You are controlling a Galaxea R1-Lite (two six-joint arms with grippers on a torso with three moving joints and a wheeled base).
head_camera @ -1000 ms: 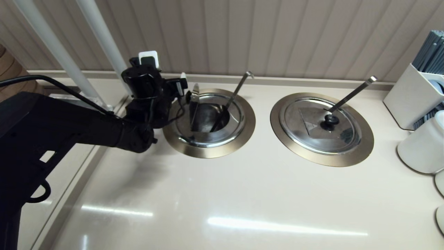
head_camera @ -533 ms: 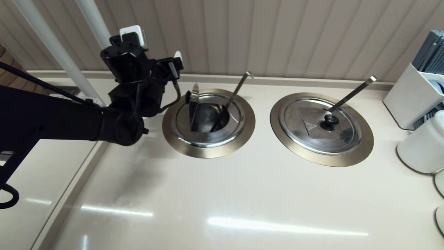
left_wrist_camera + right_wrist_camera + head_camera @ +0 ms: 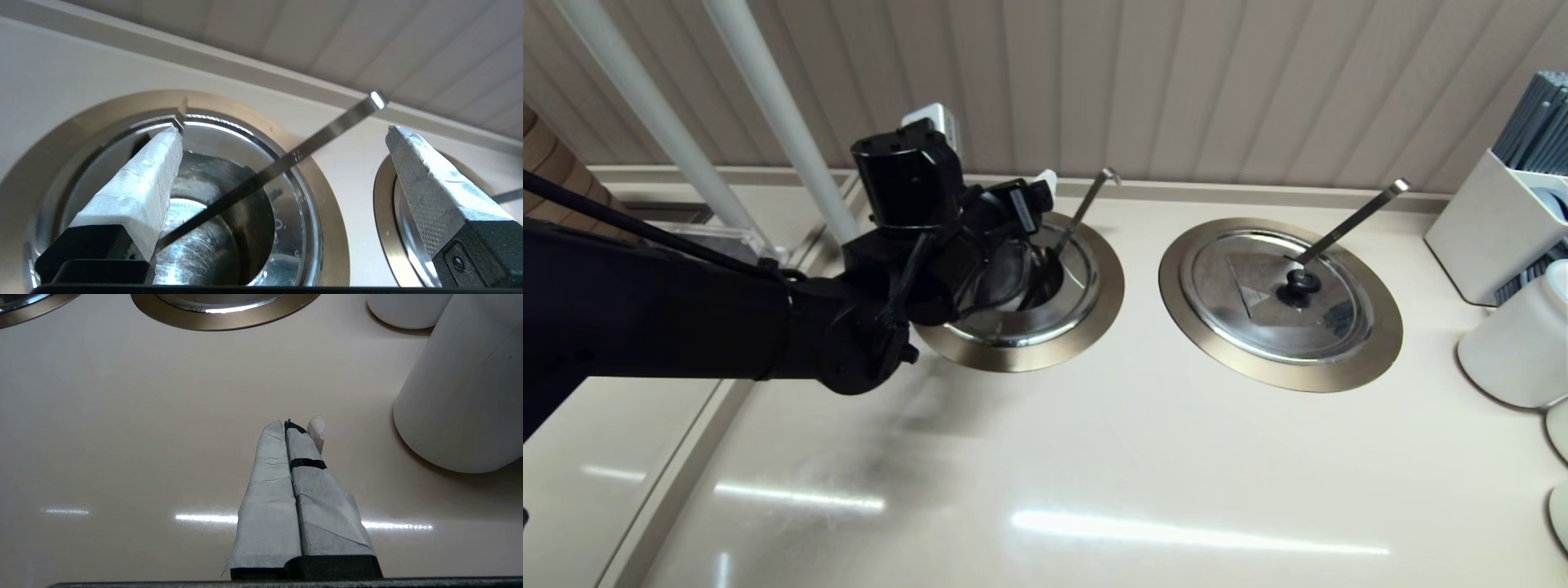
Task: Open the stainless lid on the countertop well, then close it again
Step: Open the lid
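**A:** What has changed over the countertop well (image 3: pixel 1094 327) in the last second?

**B:** The left end effector (image 3: pixel 284 134) had pulled up and away from the well, on the side away from the twin lid (image 3: pixel 1258 294). Now it has swung back in and hangs right over the well's mouth. Its fingers are spread wide and hold nothing.

**A:** And the stainless lid (image 3: pixel 182 109)?

**B:** It hasn't moved: it stands on edge inside the well, at the side away from the twin lid. So I'd judge the opening half done and the return as the start of the closing.

**A:** The head view doesn't show me the lid at all.

**B:** No, the arm covers it there. In the left wrist view a thin sliver of its edge pokes out past one fingertip (image 3: pixel 173 136), at or just beside it; I can't tell if they touch. That view also shows the ladle handle (image 3: pixel 327 130) slanting out of the well between the open fingers.

**A:** The other arm?

**B:** Only its own camera shows it. The right end effector (image 3: pixel 294 428) is parked well apart from the well, over bare worktop (image 3: pixel 122 416), pressed closed on nothing.
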